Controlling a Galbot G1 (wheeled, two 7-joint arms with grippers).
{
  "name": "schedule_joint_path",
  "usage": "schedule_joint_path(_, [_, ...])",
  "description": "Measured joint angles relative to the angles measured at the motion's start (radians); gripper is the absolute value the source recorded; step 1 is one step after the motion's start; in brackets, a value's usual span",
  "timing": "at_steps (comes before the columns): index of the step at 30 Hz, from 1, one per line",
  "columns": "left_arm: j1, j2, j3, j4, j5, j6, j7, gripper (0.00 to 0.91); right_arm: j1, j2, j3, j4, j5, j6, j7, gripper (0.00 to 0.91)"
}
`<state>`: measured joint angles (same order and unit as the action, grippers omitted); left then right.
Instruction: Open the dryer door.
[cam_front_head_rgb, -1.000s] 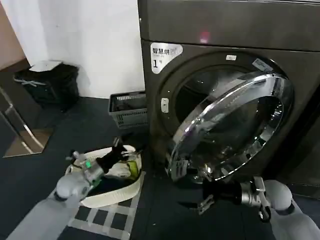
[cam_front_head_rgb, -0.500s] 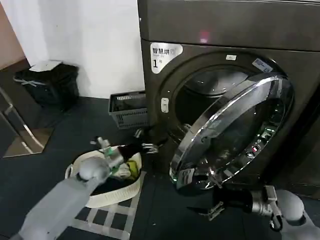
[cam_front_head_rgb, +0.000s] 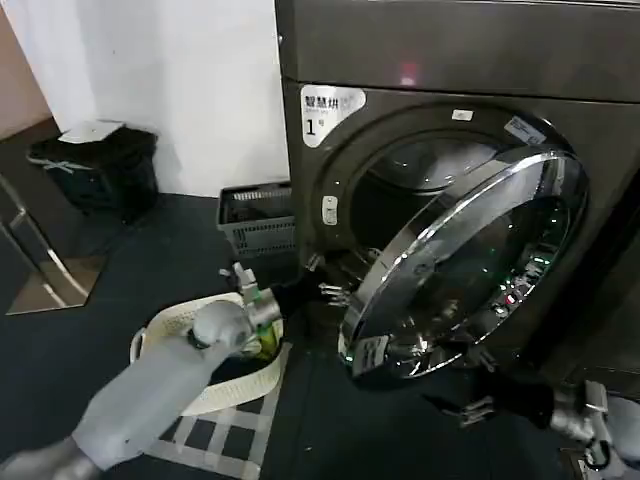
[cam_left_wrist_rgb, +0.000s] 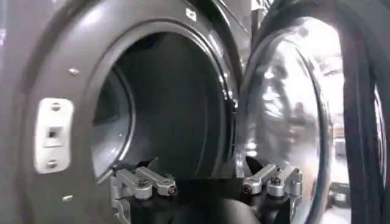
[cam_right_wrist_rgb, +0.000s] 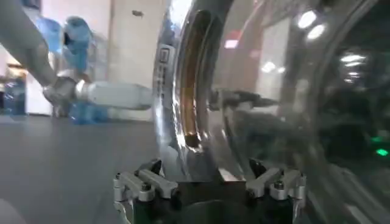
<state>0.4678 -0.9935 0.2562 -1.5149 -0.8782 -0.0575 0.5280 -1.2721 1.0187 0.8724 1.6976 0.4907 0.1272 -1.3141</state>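
The dark grey-brown dryer carries a white label printed "1". Its dryer door, a chrome ring around dark glass, stands swung partly outward, and the drum opening shows behind it. My left gripper is open at the lower left of the opening, beside the door's free edge. In the left wrist view its open gripper faces the dark drum, with the door alongside. My right gripper hangs open below the door. In the right wrist view this gripper points at the chrome rim, holding nothing.
A small grey plastic basket stands against the wall left of the dryer. A white laundry basket with clothes lies on the floor under my left arm, beside a checkered mat. A black bin stands at the far left.
My left gripper has moved right from over the white basket to the drum opening. The right gripper has drawn back down and right, away from the door. The door has swung slightly wider.
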Motion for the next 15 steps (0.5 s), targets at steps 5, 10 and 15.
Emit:
schedule_joint_path(5, [-0.009, -0.019, 0.033, -0.002, 0.008, 0.0, 0.008, 0.907, -0.059, 0.045, 0.132, -0.016, -0.036, 0.017, 0.003, 0.907])
schedule_joint_path(10, [-0.024, -0.023, 0.062, -0.019, -0.002, 0.001, 0.017, 0.907, -0.094, 0.084, 0.251, -0.044, -0.065, 0.027, 0.025, 0.907])
schedule_joint_path(15, [-0.043, -0.03, 0.099, -0.037, -0.01, 0.001, 0.023, 0.907, -0.136, 0.101, 0.404, -0.066, -0.042, 0.012, 0.069, 0.907])
